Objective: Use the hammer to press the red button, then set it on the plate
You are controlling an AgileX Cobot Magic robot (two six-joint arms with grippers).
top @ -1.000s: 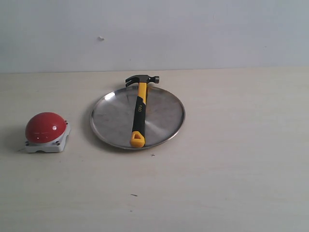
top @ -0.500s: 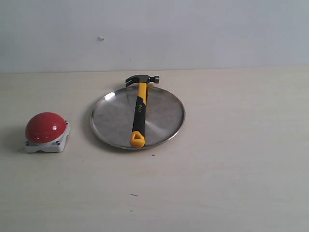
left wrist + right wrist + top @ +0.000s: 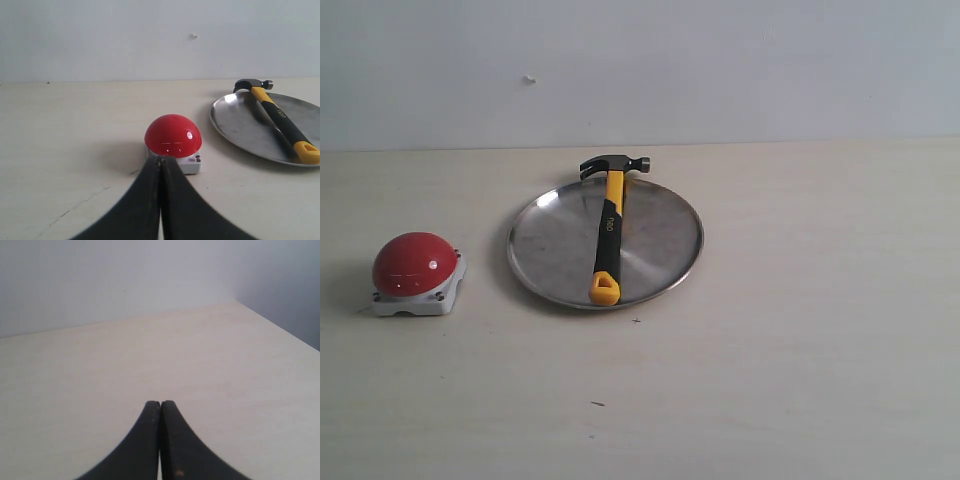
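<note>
The hammer lies across the silver plate, its dark head over the far rim and its yellow end near the front rim. The red button sits on its grey base at the left of the table. In the left wrist view my left gripper is shut and empty, a short way in front of the red button, with the hammer and plate off to one side. My right gripper is shut on nothing over bare table. Neither gripper shows in the exterior view.
A light wooden table runs to a pale wall behind. The right wrist view shows the table's corner edge against a darker wall.
</note>
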